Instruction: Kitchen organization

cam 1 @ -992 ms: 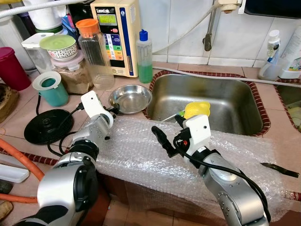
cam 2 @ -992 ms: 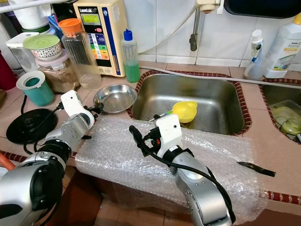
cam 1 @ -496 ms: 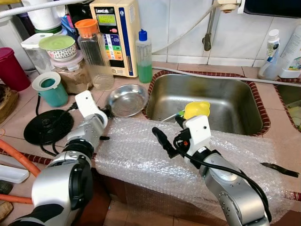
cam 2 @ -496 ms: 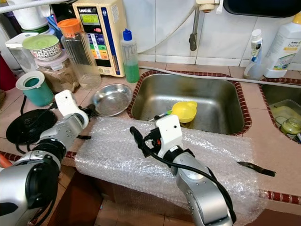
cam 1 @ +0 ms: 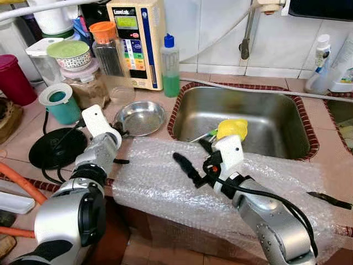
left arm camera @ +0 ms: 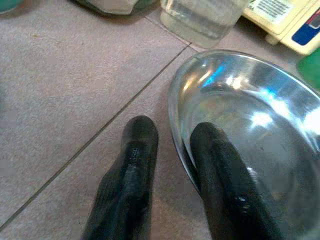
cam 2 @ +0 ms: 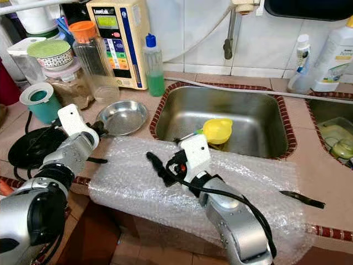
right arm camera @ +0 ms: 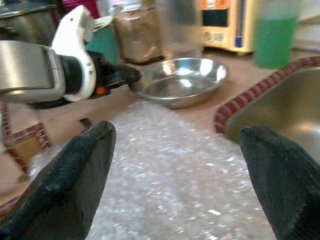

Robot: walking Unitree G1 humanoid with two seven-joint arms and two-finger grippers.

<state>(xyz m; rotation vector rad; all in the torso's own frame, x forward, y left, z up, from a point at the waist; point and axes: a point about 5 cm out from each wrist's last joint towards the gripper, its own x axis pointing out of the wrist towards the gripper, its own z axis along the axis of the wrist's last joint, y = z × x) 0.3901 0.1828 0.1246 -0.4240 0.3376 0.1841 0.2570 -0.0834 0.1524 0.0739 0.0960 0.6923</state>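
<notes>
A shallow steel bowl [cam 1: 140, 117] sits on the tiled counter, left of the sink [cam 1: 265, 105]. My left gripper [cam 1: 117, 130] is partly open astride its near-left rim. In the left wrist view one finger [left arm camera: 132, 165] rests on the tile outside the bowl [left arm camera: 250, 130] and the other lies inside it. My right gripper [cam 1: 193, 157] hovers open and empty just above the sheet of bubble wrap [cam 1: 160, 185] along the counter's front edge. From the right wrist view the bowl [right arm camera: 180, 80] lies ahead, with the left gripper at its rim.
A yellow cup [cam 1: 231, 128] lies in the sink. Behind the bowl stand a clear jar with an orange lid [cam 1: 107, 55], a green soap bottle [cam 1: 170, 66] and a cream water unit [cam 1: 135, 41]. A teal cup [cam 1: 59, 103] and a black kettle base [cam 1: 55, 148] sit left. A dark blade [cam 1: 330, 200] lies far right.
The steel bowl has slid leftward across the counter with my left gripper at its rim. My right gripper has shifted slightly left over the bubble wrap.
</notes>
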